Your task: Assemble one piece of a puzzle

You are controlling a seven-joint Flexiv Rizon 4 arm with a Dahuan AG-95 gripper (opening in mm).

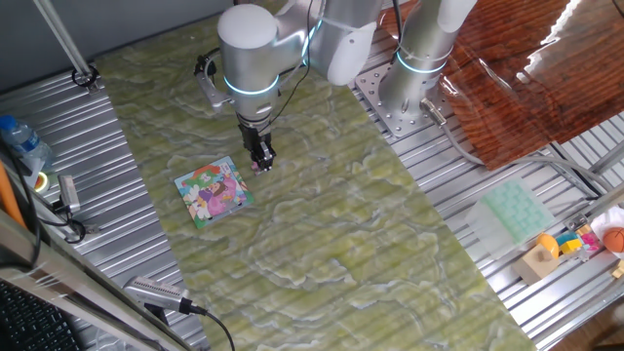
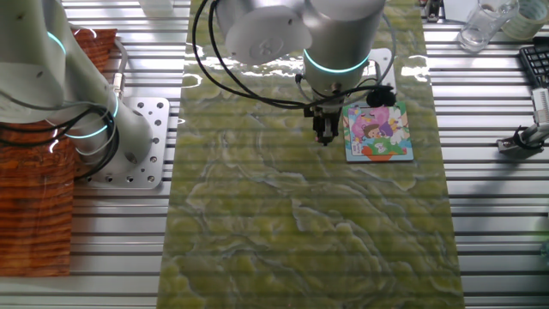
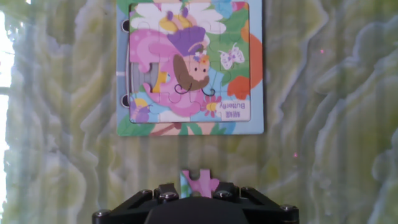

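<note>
A green-and-yellow marbled mat [image 1: 322,224] is covering the middle of a ribbed metal table [image 1: 107,195], running as a long strip between bare metal slats on both sides. The gripper [image 1: 261,156] is hanging low over this mat, its fingers clamped on the piece [image 3: 199,184], a small pink-and-green jigsaw piece whose top is poking out between the fingertips in the hand view. The puzzle [image 1: 213,192] is lying flat on the mat just beside the gripper, apart from it; in the hand view the puzzle [image 3: 189,67] is sitting straight ahead of the held piece, with a strip of mat between them. Its picture is showing a cartoon girl in pink and purple with a butterfly, and a grey gap is showing at its left side.

Around the mat, the arm's round base plate [image 1: 395,102] is bolted to the table near a shiny reddish-brown sheet [image 1: 526,78]. A pale green moulded tray [image 1: 517,210] and some coloured toy blocks [image 1: 570,244] are resting on the slats at one edge. On the opposite side a plastic bottle [image 1: 24,144] and a cable [image 1: 195,317] are lying on the metal. In the other fixed view, a keyboard corner [image 2: 536,60] is showing at the table's far edge.
</note>
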